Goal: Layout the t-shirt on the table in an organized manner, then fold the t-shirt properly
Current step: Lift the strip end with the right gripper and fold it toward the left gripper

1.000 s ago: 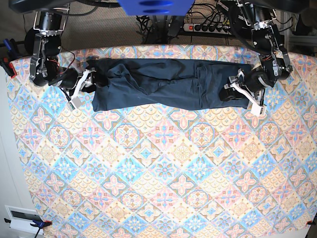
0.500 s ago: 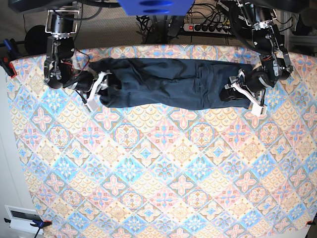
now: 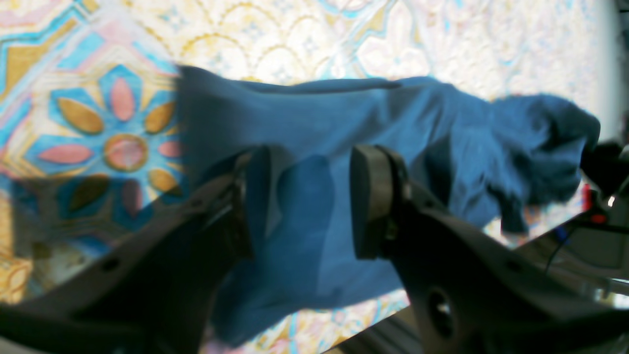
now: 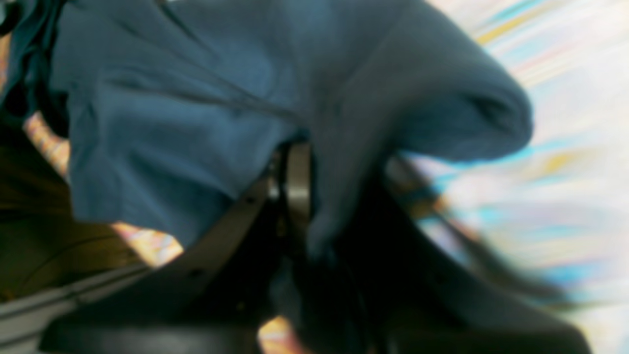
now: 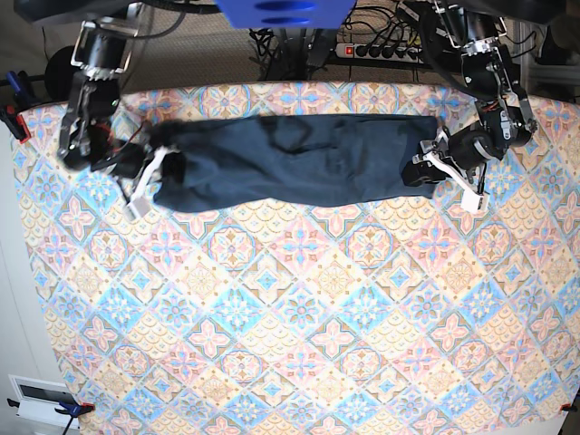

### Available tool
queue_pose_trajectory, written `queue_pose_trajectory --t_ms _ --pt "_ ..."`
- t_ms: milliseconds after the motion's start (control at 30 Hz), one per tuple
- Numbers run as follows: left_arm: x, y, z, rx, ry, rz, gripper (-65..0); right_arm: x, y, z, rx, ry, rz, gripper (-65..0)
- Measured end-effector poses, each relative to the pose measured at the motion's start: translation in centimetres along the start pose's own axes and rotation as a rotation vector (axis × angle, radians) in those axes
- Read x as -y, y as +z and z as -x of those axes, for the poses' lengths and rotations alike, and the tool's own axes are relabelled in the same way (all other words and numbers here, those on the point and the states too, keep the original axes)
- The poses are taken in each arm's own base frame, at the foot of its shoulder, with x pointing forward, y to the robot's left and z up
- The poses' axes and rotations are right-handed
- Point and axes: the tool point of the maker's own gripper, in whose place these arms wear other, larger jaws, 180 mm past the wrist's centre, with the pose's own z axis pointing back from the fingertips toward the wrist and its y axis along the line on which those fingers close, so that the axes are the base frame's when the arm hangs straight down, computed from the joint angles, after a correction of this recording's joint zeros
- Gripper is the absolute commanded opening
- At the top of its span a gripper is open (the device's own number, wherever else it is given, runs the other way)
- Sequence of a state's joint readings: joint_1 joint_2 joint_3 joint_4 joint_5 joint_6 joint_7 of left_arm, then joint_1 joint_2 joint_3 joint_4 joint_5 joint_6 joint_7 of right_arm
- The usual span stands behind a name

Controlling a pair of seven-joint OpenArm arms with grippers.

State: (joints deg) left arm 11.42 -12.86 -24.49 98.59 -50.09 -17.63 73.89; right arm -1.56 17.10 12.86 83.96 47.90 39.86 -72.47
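The dark navy t-shirt (image 5: 290, 159) lies stretched in a long band across the far part of the patterned table (image 5: 299, 317). My right gripper (image 5: 145, 181) is at the shirt's left end in the base view. In the blurred right wrist view that gripper (image 4: 319, 196) is shut on a bunched fold of the t-shirt (image 4: 172, 98). My left gripper (image 5: 433, 168) is at the shirt's right end. In its wrist view the left gripper (image 3: 309, 196) is part open over the t-shirt (image 3: 344, 118).
Beyond the table's far edge are a power strip (image 5: 381, 50) and cables. A red and blue clamp (image 5: 14, 113) sits at the left edge. A white device (image 5: 41, 399) lies at the near left corner.
My right gripper went in to the shirt's left end, shut on it and pulled it leftward. The shirt now lies further left and smoother. My left gripper stayed put.
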Motion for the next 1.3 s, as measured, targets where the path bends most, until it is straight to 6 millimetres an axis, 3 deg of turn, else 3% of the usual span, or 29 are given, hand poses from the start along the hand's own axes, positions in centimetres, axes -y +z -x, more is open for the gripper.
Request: queue_pose_trajectory --t_ms 100,267,400,533,633,733,867,1000,1133,1300 --pt "0.9 0.0 -0.4 0.019 0.019 0.048 -40.6 2.5 1.4 -2.6 0.03 0.055 0.101 -64.3" --pt "0.8 0.0 -0.3 0.018 0.019 0.047 -40.6 5.4 2.4 -2.0 -0.049 0.102 0.247 -64.3" --pt "0.8 0.1 -0.2 0.015 0.02 0.046 -40.6 6.0 3.2 -3.5 -0.016 0.133 0.272 -64.1" --pt "0.8 0.1 -0.2 0.016 0.02 0.046 -40.6 5.0 3.7 -4.5 0.0 0.186 0.283 -64.1" --pt "0.8 0.1 -0.2 0.015 0.02 0.045 -40.6 2.1 3.3 -6.8 0.026 0.314 0.258 -64.1" --pt "0.7 0.0 -0.2 0.014 0.018 0.04 -40.6 -2.7 1.3 -8.4 0.07 0.411 0.166 -64.0" --pt "0.6 0.1 -0.2 0.012 0.015 0.036 -40.6 -8.9 -0.9 -8.4 0.076 0.536 0.042 -64.0" --pt "0.8 0.0 -0.1 0.012 0.016 0.041 -40.6 -12.3 -2.2 -7.9 0.059 0.612 -0.034 -64.0" --pt "0.7 0.0 0.1 0.009 0.019 0.039 -40.6 -14.3 -3.3 -6.8 0.021 0.66 -0.09 -63.9" --pt "1.1 -0.5 1.3 -0.031 0.01 0.047 -40.6 -18.0 -4.5 -8.0 0.058 0.707 -0.164 -63.9"
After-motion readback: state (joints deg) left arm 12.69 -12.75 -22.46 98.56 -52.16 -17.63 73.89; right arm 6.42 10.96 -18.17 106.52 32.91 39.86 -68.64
